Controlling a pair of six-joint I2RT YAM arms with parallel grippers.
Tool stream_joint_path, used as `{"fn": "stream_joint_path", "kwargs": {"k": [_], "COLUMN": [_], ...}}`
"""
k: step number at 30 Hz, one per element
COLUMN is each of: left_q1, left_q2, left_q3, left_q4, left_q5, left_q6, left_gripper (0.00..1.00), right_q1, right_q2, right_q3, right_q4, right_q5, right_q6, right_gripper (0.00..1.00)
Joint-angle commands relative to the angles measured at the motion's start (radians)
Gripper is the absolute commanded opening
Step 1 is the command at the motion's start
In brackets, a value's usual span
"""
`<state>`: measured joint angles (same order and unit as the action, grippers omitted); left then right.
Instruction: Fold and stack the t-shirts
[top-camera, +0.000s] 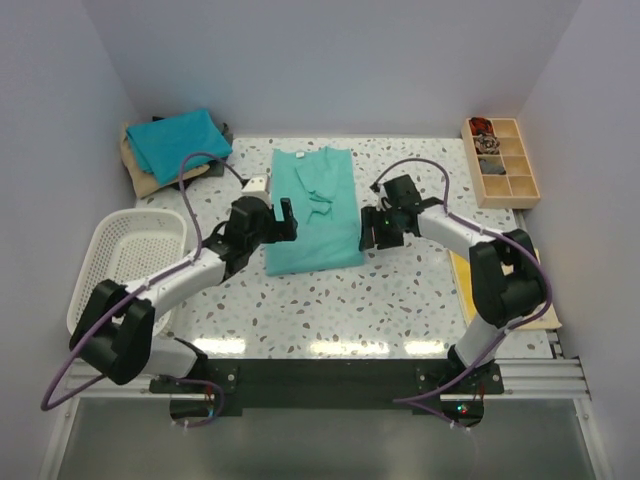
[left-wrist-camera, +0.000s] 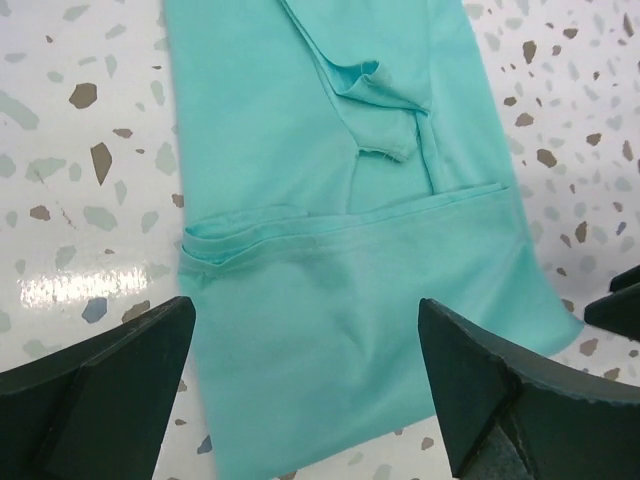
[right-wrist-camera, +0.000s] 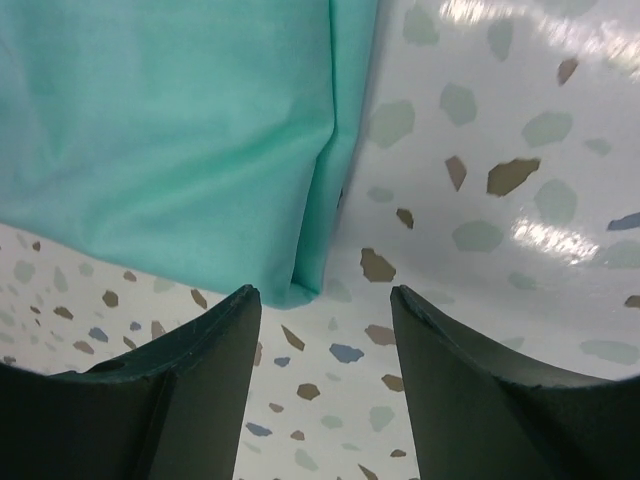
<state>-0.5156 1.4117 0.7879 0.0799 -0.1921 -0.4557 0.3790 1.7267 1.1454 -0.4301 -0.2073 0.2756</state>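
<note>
light sea-green t-shirt (top-camera: 313, 210), folded lengthwise, centre of frame. left gripper (left-wrist-camera: 305, 335): jaws spread wide, holding nothing. right gripper (right-wrist-camera: 325, 300): jaws apart, nothing held.

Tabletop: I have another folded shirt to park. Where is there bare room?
Bare terrazzo lies between the sea-green t-shirt and the arms' base plate, and at the back between it and the wooden organizer. Crowded: basket left, teal stack back left, yellow sheets right.

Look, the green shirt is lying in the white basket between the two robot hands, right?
No. The green shirt lies on the speckled table, not in the white basket; the top view shows it. It is between the left gripper and right gripper.
</note>
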Motion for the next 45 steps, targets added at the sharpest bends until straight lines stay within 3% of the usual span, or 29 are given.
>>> {"fn": "stream_joint_path", "kwargs": {"k": [1,10,17,22,30,36,40,45], "left_q1": [0.006,0.006,0.006,0.006,0.006,0.006,0.006,0.002], "left_q2": [-0.101,-0.227,-0.195,-0.131,-0.011,0.046,0.046,-0.051], "left_q3": [-0.120,-0.332,-0.366,-0.377,-0.386,-0.380,-0.369,-0.378], "left_q4": [-0.048,-0.049,0.012,0.112,0.270,0.305,0.287,0.169], "left_q5": [-0.026,0.042,0.080,0.124,0.186,0.210,0.217,0.227], "left_q6": [-0.113,-0.242,-0.255,-0.247,-0.253,-0.245,-0.230,-0.218], "left_gripper": [1.00,1.00,1.00,0.93,0.67,0.33,0.04,0.00], "right_q1": [-0.017,-0.045,-0.049,-0.048,-0.048,-0.049,-0.049,-0.048], "right_q2": [-0.067,-0.038,0.043,0.082,0.129,0.183,0.189,0.119], "right_q3": [-0.073,-0.141,-0.153,-0.154,-0.161,-0.168,-0.194,-0.245], "right_q4": [0.060,0.145,0.217,0.229,0.263,0.336,0.401,0.354], "right_q5": [-0.102,-0.279,-0.356,-0.376,-0.412,-0.469,-0.517,-0.475], "right_q6": [0.023,0.079,0.119,0.134,0.160,0.185,0.200,0.178], "right_gripper": [0.60,0.62,0.63,0.63,0.58,0.36,0.10,0.02]}}
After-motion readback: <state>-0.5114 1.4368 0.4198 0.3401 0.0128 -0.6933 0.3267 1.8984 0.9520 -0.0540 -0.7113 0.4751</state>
